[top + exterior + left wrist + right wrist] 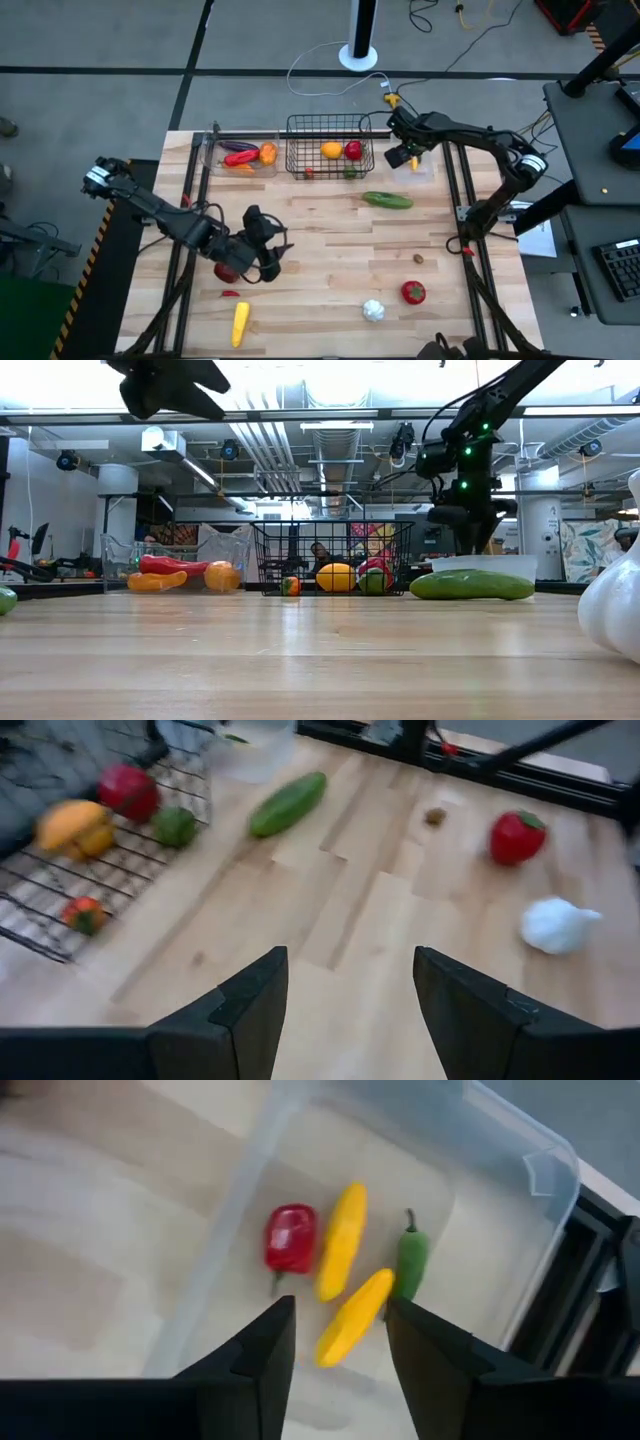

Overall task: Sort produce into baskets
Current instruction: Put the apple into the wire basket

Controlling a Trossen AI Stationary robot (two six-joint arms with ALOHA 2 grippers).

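Now your right gripper (335, 1345), fingers apart, hangs over the clear bin (540, 1170): red pepper (291, 1238), two yellow pieces, green pepper (410, 1260); left gripper (345, 995) apart too.

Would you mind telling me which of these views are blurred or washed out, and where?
Left wrist view: the mesh basket and cucumber are smeared, the left hand sharper. Right wrist view: soft throughout, though the peppers in the clear bin stay readable. Low view: ceiling lights glare and the near garlic is out of focus. High view: evenly lit and sharp.
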